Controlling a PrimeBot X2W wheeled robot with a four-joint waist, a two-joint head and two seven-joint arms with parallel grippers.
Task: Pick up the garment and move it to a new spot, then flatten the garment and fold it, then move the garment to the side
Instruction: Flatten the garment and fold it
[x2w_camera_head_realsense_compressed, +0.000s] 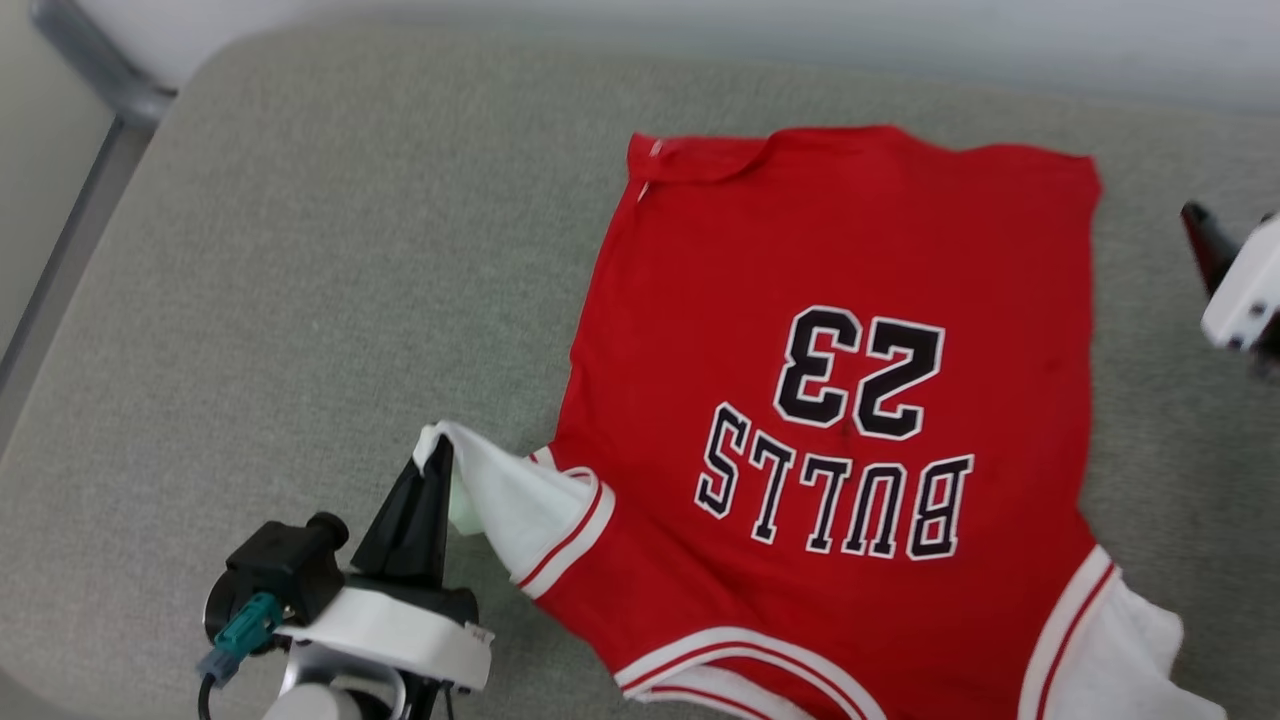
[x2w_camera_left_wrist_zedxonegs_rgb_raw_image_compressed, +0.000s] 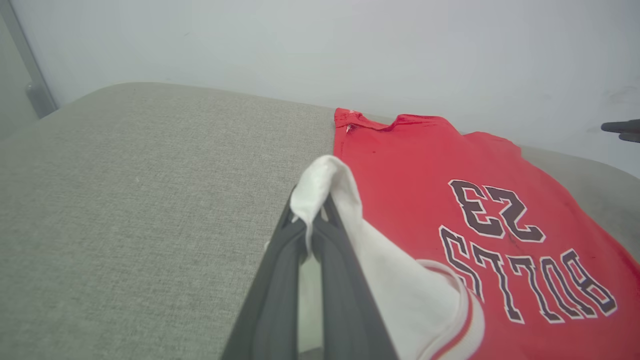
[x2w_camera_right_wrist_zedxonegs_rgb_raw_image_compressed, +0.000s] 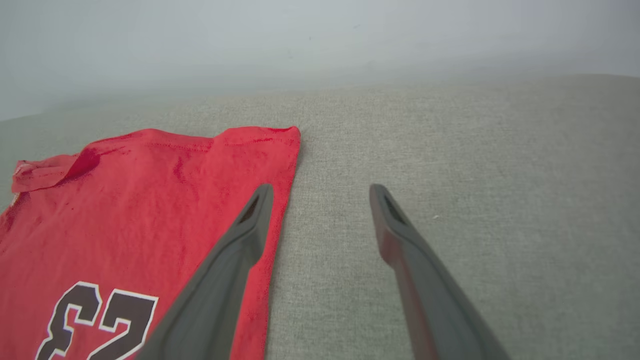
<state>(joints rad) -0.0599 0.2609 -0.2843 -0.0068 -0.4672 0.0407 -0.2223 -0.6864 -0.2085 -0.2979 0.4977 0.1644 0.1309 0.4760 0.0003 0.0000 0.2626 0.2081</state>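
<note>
The garment (x2w_camera_head_realsense_compressed: 850, 330), a red jersey T-shirt with a black "BULLS 23" print facing up, lies spread on the grey cushion, its hem at the far side. My left gripper (x2w_camera_head_realsense_compressed: 436, 462) is shut on the tip of the white left sleeve (x2w_camera_head_realsense_compressed: 510, 505), holding it lifted off the cushion; the left wrist view shows the sleeve (x2w_camera_left_wrist_zedxonegs_rgb_raw_image_compressed: 325, 182) pinched between the dark fingers. My right gripper (x2w_camera_right_wrist_zedxonegs_rgb_raw_image_compressed: 320, 192) stands open over the cushion to the right of the shirt, nothing between its fingers. It sits at the right edge of the head view (x2w_camera_head_realsense_compressed: 1215, 250). The other white sleeve (x2w_camera_head_realsense_compressed: 1130, 650) lies at the lower right.
The grey fabric cushion (x2w_camera_head_realsense_compressed: 300, 300) stretches wide to the left of the shirt and narrower to its right (x2w_camera_right_wrist_zedxonegs_rgb_raw_image_compressed: 475, 175). A pale wall (x2w_camera_left_wrist_zedxonegs_rgb_raw_image_compressed: 320, 45) stands behind it, and a grey metal frame (x2w_camera_head_realsense_compressed: 95, 70) runs along the far left.
</note>
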